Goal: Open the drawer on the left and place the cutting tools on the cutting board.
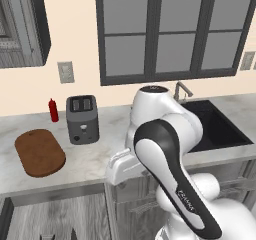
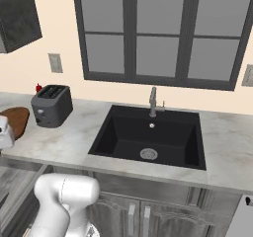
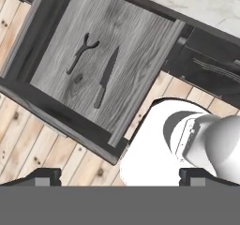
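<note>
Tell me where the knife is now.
In the hand view the knife lies flat inside the open drawer, just right of a dark forked tool.

Drawer is pulled open, upper left; knife and a forked tool lie inside. Brown cutting board sits left on counter.

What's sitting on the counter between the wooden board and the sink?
A grey toaster stands between the cutting board and the sink, nearer the board, as the left base view shows; past it, bare counter.

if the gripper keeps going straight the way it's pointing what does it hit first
Probably the open drawer: the gripper looks down into it, nearest the knife. Depth is unclear, so it could meet the bare drawer floor instead.
</note>
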### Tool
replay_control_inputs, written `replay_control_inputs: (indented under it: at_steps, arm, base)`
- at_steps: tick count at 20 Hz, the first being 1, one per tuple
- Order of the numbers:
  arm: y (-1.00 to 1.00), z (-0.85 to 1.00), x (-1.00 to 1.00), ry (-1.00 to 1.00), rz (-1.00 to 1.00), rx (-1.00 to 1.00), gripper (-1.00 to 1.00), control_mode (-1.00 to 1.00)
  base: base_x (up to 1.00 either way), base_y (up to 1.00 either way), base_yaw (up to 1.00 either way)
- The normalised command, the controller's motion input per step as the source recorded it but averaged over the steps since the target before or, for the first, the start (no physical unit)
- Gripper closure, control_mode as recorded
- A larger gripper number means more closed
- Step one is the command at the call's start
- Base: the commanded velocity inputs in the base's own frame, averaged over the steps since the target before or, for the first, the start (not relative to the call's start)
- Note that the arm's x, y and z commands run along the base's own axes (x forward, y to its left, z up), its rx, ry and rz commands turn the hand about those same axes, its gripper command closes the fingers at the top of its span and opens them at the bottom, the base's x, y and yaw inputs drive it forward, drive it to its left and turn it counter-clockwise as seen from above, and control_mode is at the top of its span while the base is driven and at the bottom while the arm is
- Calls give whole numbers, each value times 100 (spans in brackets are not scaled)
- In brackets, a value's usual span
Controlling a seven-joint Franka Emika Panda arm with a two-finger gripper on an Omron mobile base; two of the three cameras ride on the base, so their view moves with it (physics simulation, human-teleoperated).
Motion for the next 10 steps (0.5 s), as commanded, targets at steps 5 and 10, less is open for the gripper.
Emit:
replay_control_inputs:
  at_steps: [5, 10]
  arm:
    - [21, -11, 0, 0, -3, 0, -100, -100]
    - [26, -22, 0, 4, -4, -2, -100, -100]
  base:
    - [0, 0, 0]
    - [0, 0, 0]
